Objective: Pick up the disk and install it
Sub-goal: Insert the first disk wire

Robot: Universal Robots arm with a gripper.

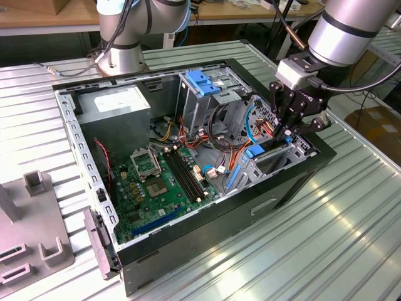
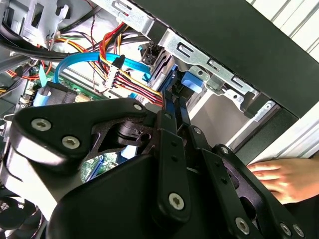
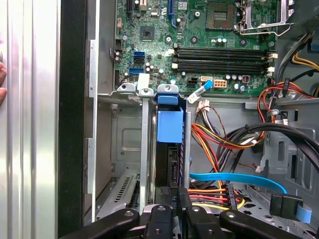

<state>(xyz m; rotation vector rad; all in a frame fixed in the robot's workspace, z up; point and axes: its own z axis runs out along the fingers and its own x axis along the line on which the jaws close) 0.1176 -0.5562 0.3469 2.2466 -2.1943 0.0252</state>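
The black multi-link hand hangs over the front corner of the open black desktop computer case, which lies on its side on the ribbed metal counter. The hand reaches down into the drive bay area on the exterior view's right.

The flat grey-metal disk in its light-blue plastic carrier rail stands on edge in the silver sheet-metal drive bay, seated between the upright bay guides. The blue tab of the carrier faces the green motherboard. In the first wrist view the black fingers close together on the disk's near edge, nearly shut, with at most a thin part of the carrier's near end between them. In the second wrist view the fingers meet at the same blue-edged carrier just beside the bay wall.

A bundle of red, yellow and orange power wires and a flat light-blue data cable run just beside the disk, on the side away from the case wall. A blue plastic bracket tops the metal drive cage near the case centre. A grey power-supply box sits at the far corner of the case.

A person's hand rests on the counter outside the case wall.
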